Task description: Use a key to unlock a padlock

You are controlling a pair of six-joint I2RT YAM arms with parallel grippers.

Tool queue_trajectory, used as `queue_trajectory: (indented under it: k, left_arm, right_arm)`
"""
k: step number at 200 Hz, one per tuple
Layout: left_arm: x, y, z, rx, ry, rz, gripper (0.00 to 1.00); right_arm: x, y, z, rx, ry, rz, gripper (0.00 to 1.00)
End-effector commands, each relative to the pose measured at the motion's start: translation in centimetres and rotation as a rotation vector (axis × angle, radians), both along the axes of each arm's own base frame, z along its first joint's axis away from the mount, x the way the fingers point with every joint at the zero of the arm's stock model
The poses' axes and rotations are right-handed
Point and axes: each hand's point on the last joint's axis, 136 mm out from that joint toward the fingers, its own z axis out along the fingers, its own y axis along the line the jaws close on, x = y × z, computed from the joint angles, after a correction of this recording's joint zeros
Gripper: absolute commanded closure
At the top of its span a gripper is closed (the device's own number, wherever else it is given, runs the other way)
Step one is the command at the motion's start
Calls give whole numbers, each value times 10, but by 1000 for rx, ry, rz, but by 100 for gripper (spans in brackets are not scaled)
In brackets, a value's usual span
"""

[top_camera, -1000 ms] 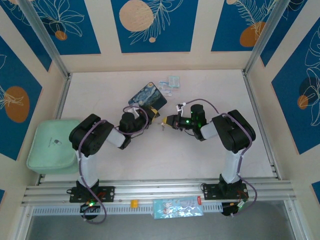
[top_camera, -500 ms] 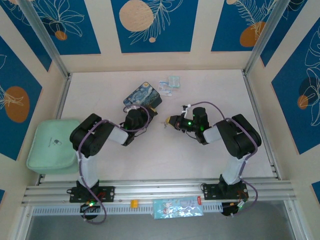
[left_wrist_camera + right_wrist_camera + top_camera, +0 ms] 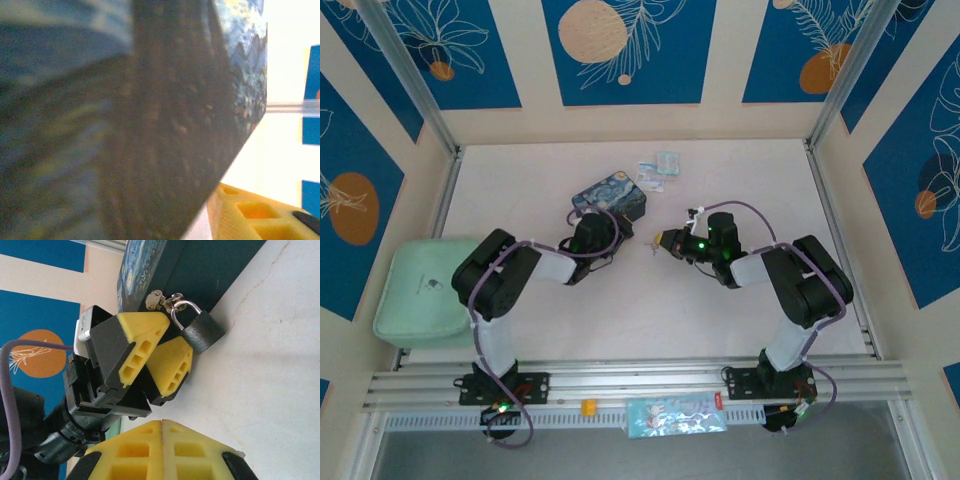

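Padlock (image 3: 202, 335) lies on the table (image 3: 260, 390), just beside the dark side of the painted tin (image 3: 220, 265), with its shackle toward the tin. My left gripper (image 3: 176, 339) has its yellow jaws apart, the tips just beside the padlock body. My right gripper (image 3: 161, 424) jaws are pressed together.

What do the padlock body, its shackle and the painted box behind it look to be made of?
The padlock body looks like dark matte metal, grainy, no glare. Its shackle looks like polished steel, with sharp highlights. The box is probably printed tin: smooth painted starry picture, though the paint hides the material.
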Motion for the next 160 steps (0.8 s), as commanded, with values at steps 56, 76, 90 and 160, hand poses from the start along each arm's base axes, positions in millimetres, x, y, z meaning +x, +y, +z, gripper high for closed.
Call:
queue_trajectory:
  k: [56, 76, 90, 160]
  left_arm:
    - [-23, -3, 81, -119, -73, -90, 40]
    - [-24, -12, 85, -184, -65, -109, 42]
    - [-23, -19, 86, -230, -64, -114, 44]
    - [-22, -37, 99, -291, -91, -150, 54]
  right_arm:
    - [3, -2, 54, -1, -134, -51, 100]
    - [4, 3, 67, -4, -175, -83, 100]
    - [5, 9, 77, 1, -207, -93, 100]
    - [8, 32, 81, 41, -232, -94, 100]
